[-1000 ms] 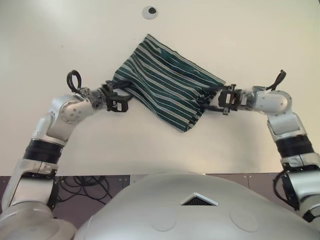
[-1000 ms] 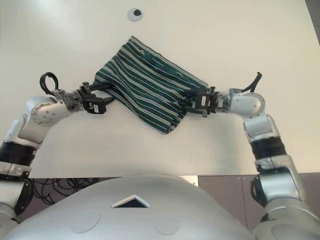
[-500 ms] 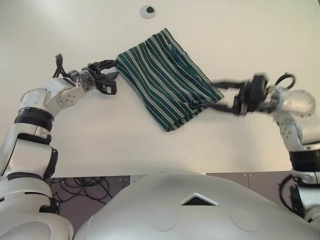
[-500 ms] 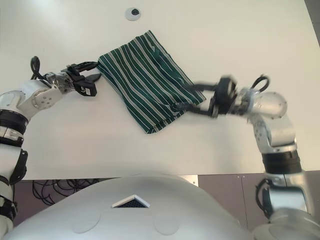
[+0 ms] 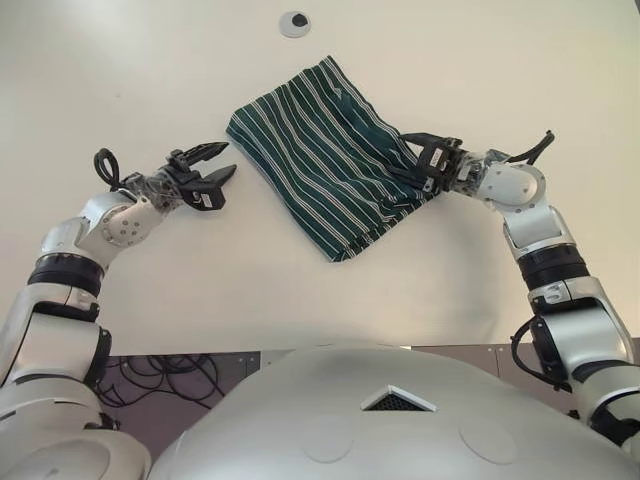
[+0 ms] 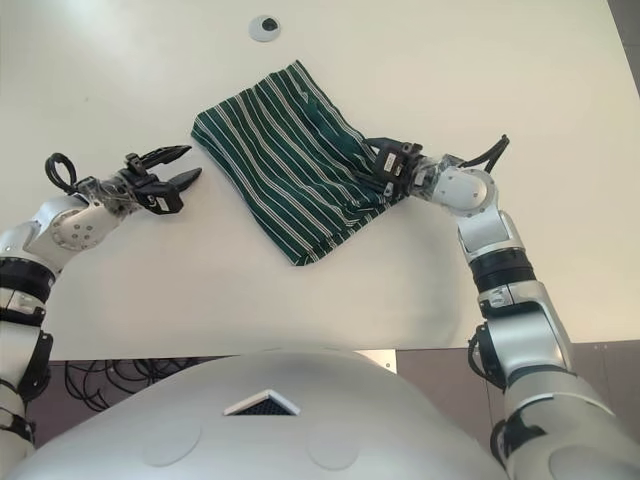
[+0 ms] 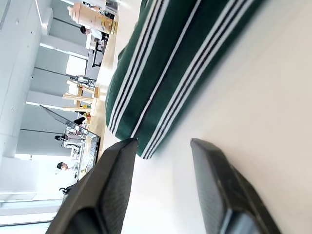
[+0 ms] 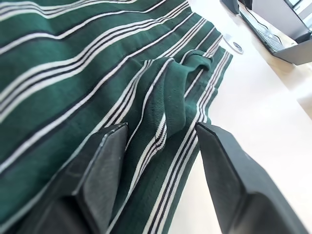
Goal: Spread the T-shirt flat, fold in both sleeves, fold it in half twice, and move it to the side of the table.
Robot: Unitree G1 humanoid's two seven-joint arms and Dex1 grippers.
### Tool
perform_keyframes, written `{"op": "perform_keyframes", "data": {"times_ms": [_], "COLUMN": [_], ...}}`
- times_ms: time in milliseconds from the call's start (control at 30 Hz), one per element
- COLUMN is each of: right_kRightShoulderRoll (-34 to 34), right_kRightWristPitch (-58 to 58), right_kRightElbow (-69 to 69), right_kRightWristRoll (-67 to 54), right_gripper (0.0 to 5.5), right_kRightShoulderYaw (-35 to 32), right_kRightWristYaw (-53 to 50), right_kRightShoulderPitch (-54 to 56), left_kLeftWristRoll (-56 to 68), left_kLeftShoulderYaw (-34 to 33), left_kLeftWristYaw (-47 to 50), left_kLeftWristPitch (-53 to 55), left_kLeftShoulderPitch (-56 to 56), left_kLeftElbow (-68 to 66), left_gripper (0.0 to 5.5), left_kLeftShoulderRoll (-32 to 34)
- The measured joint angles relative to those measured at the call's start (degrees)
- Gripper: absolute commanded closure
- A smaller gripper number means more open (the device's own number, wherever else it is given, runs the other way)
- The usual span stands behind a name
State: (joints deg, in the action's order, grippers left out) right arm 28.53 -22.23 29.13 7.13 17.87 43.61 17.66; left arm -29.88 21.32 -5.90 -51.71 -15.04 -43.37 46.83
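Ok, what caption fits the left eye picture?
Folded striped T-shirt on the table, left gripper open beside it, right gripper open at its edge.

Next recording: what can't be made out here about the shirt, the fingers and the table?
- Sleeves folded in or not: the top layer of the T-shirt covers them, head views.
- Whether the right fingers touch the cloth: too small in head views, too oblique in the right wrist view.
- Round disc beyond the shirt: too small to identify.
- Left wrist view: the edge cuts off most of the shirt past the left fingers.
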Motion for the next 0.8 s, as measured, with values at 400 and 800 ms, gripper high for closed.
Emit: {"op": "perform_keyframes", "data": {"times_ms": [400, 800], "right_kRightShoulderRoll": [6.11, 13.18], "right_kRightWristPitch": [16.89, 19.14], "right_kRightElbow": [-28.53, -27.34], "right_kRightWristRoll": [-18.40, -30.05], "right_gripper": [2.96, 2.42], "right_kRightShoulderYaw": [2.48, -15.45], "right_kRightWristYaw": [20.05, 27.60], "right_kRightShoulderPitch": [-17.42, -24.14], "left_kLeftWristRoll": [31.48, 28.69], "left_kLeftShoulderYaw": [-1.49, -3.58], "left_kLeftWristYaw": [-21.00, -32.34], "left_kLeftWristPitch": [4.15, 5.55], "left_kLeftShoulderPitch": [19.14, 31.40], "left_kLeftElbow": [19.96, 34.95], "left_gripper": [3.54, 3.01], "left_kLeftShoulderRoll": [1.84, 6.87]}}
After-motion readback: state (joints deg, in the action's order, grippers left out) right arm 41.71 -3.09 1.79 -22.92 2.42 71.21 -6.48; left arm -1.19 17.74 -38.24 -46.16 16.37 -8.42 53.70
